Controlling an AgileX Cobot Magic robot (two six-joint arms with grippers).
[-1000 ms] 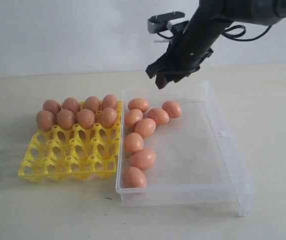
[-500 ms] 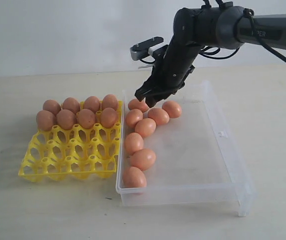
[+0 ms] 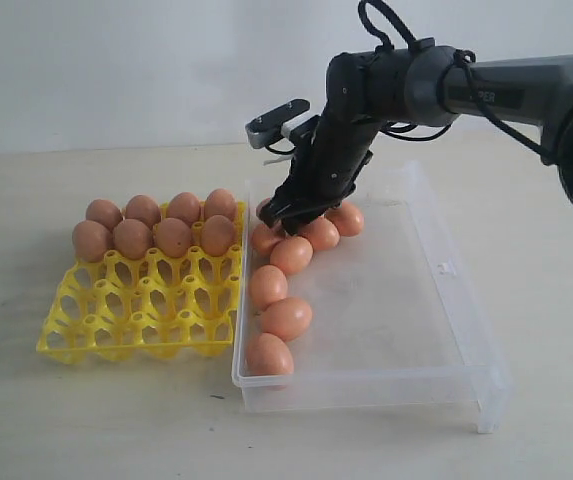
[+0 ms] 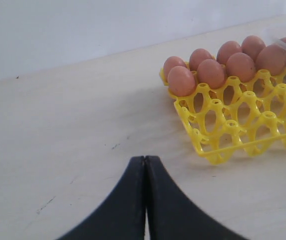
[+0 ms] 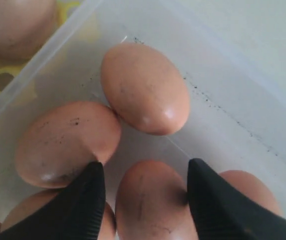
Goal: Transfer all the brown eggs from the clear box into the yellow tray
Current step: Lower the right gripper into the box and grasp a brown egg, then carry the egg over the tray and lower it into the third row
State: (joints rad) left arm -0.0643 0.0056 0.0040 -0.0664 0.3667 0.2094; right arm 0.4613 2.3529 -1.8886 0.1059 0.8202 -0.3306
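Several brown eggs (image 3: pixel 286 318) lie along the left side of the clear box (image 3: pixel 436 330); more fill the two back rows of the yellow tray (image 3: pixel 136 310). My right gripper (image 3: pixel 296 214) is low inside the box's far left corner. In the right wrist view it (image 5: pixel 146 165) stands open, its black fingers (image 5: pixel 85 200) on either side of one egg (image 5: pixel 150 205), with other eggs (image 5: pixel 145 87) close around. My left gripper (image 4: pixel 145 159) is shut on nothing above bare table, near the tray (image 4: pixel 232 130).
The box's right half (image 3: pixel 396 280) holds no eggs, and a small latch tab (image 3: pixel 447 268) sits on its right wall. The tray's three front rows of cups (image 3: pixel 156 325) stand unfilled. Tray and box touch side by side.
My right arm has come down and to the left, from above the box's back wall to among the eggs in its far left corner. Its jaws have stayed at the same width.
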